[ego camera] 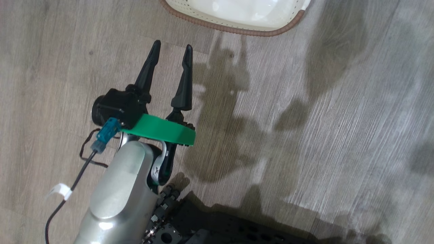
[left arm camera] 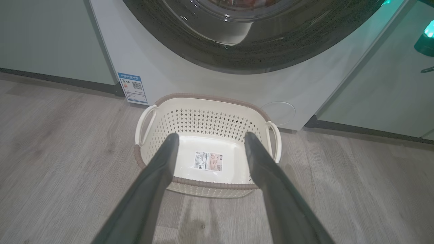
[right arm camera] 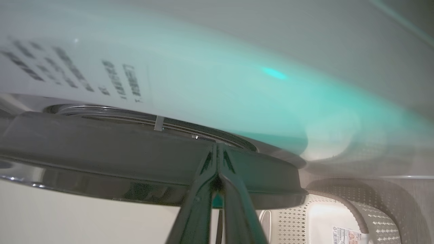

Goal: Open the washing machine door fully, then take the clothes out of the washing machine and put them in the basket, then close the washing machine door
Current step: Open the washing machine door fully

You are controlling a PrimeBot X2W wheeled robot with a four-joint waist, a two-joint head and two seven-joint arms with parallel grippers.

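The empty cream basket [left arm camera: 210,98] stands on the floor against the white washing machine [left arm camera: 203,81], a sticker on its bottom. My left gripper [left arm camera: 211,137] hangs open above the basket's near side, nothing between its fingers; the head view shows this left gripper [ego camera: 172,45] open just short of the basket [ego camera: 237,31]. The washing machine door [left arm camera: 244,54], with its glossy black rim, stands ajar. My right gripper [right arm camera: 217,146] is shut, its tips meeting at the edge of the door's black rim [right arm camera: 101,149]. The clothes are hidden; only a dim reddish patch shows through the window.
Pale-green cabinets [left arm camera: 51,37] flank the washer on both sides. A blue label [left arm camera: 133,87] and a round white hatch [left arm camera: 278,113] sit low on its front. Grey wood-look floor [ego camera: 322,135] lies open around the basket. My dark base [ego camera: 220,227] is below.
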